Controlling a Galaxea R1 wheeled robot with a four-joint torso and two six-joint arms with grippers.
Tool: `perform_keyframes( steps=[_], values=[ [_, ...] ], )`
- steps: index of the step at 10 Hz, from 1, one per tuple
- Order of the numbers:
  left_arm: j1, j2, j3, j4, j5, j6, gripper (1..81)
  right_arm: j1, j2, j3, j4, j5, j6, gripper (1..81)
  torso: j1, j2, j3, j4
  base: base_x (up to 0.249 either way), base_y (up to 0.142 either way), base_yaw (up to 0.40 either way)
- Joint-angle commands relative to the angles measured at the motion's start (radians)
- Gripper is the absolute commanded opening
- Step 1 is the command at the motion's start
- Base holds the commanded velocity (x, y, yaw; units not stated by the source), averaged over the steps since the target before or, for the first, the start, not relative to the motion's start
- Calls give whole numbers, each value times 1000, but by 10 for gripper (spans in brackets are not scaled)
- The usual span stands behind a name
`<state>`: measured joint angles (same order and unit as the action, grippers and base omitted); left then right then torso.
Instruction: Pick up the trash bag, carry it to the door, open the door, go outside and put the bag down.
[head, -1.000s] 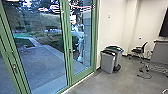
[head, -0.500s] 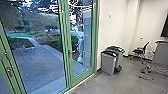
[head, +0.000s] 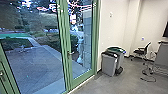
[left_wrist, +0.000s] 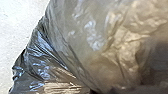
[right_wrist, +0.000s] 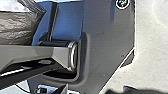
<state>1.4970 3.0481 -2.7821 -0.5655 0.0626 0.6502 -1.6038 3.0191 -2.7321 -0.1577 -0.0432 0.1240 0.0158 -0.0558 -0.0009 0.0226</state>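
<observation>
Trash bag (left_wrist: 82, 42) close under left wrist camera, pickup apparently done. Green-framed glass door (head: 69, 62) looks shut, robot indoors near it. Opening, going out, set-down left. Grippers: cannot tell whether closed.

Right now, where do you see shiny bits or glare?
Head view: pinkish streaks across the top of the door glass, probably reflected lights; left wrist view: bluish-white glints on the bag's creases; right wrist view: pale floor glaring nearly white.
</observation>
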Motion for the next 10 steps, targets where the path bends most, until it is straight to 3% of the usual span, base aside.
perform_keyframes(
  steps=[1, 10],
  values=[
    [-56, 3, 1, -8, 71, 2, 10, 44, -1, -4, -3, -52, -1, 811, 0, 0, 0, 0, 161, 0, 0],
    [-57, 6, 1, -11, 69, 0, 10, 44, -1, -4, -2, -52, -1, 811, 0, 0, 0, 0, 161, 0, 0]
  ],
)
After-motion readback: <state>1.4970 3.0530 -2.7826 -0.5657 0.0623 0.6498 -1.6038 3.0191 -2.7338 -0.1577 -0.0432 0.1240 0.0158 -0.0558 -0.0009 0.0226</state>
